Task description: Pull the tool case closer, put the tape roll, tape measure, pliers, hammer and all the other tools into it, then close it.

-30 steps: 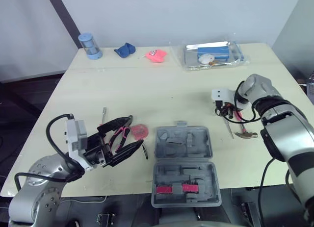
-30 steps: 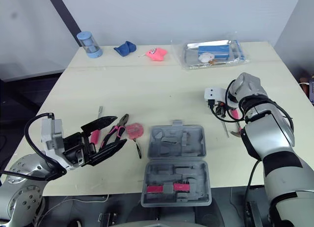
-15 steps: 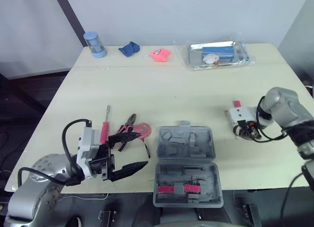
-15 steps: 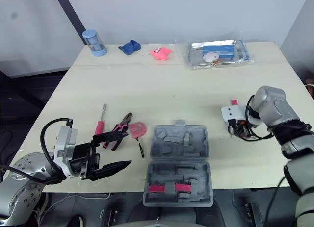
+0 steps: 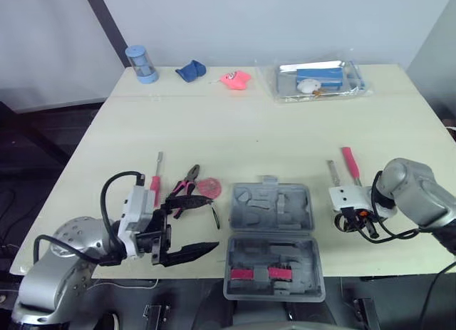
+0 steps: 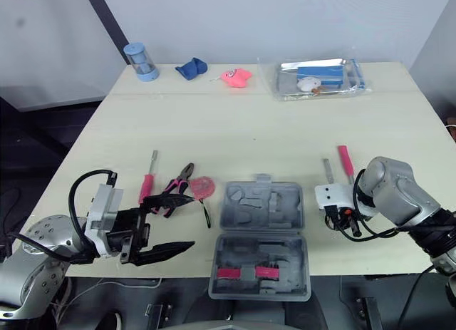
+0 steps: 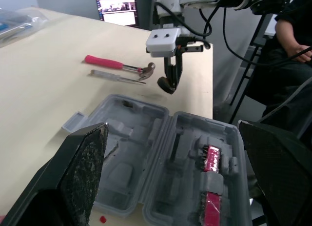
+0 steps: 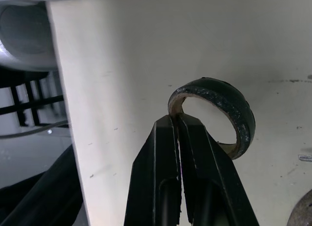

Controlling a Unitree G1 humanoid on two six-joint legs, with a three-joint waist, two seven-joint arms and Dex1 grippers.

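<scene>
The grey tool case (image 5: 271, 217) lies open near the table's front edge, with a pink-handled part (image 5: 260, 274) in its near half. My right gripper (image 8: 175, 122) hangs just right of the case, shut on the rim of a black tape roll (image 8: 235, 105). Beyond it lie a pink-handled hammer (image 5: 349, 162) and a thin silver tool (image 5: 332, 172). Left of the case are the pliers (image 5: 182, 190), a pink tape measure (image 5: 208, 187) and a red-handled screwdriver (image 5: 155, 179). My left gripper (image 5: 195, 224) stands open and holds nothing, just nearer than the pliers.
Along the far edge stand a blue cylinder (image 5: 143, 63), a blue cloth (image 5: 191, 70), a pink object (image 5: 235, 78) and a clear bag (image 5: 317, 78) with a blue box. A person (image 7: 292, 21) sits off to the table's right side.
My right gripper has come from the hammer toward the front edge, beside the case, carrying the tape roll. My left gripper has drawn back off the pliers toward the front edge. The camera shifted.
</scene>
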